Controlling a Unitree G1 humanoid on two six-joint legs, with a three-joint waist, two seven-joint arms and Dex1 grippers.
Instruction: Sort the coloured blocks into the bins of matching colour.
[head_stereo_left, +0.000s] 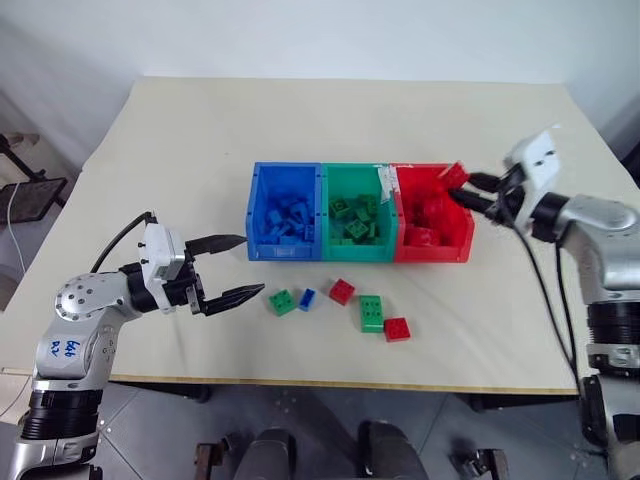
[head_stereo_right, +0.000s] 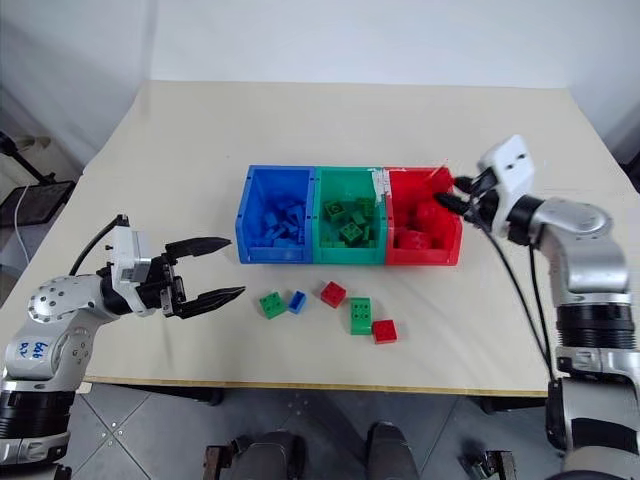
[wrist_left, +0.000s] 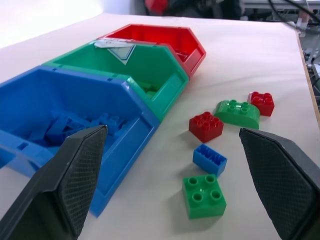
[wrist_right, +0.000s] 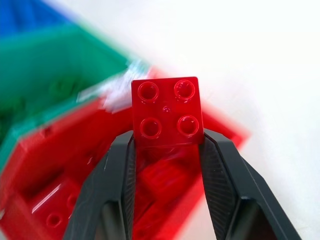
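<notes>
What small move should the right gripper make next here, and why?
Probably open and drop. The right gripper pinches a red block by its sides, at the red bin, whose red pile shows beneath it in the wrist view, so releasing should land it in the matching colour.

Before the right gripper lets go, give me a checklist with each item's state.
1. Red block clamped between the right gripper fingers: ok.
2. Held colour matches the red bin: ok.
3. Block directly above the red bin's opening rather than its rim: cannot tell; it hangs at the far right edge.
4. Left gripper open and apart from the bins: ok.
5. Loose blocks remaining in front of the bins, including the long green block: not ok, five still unsorted.
</notes>
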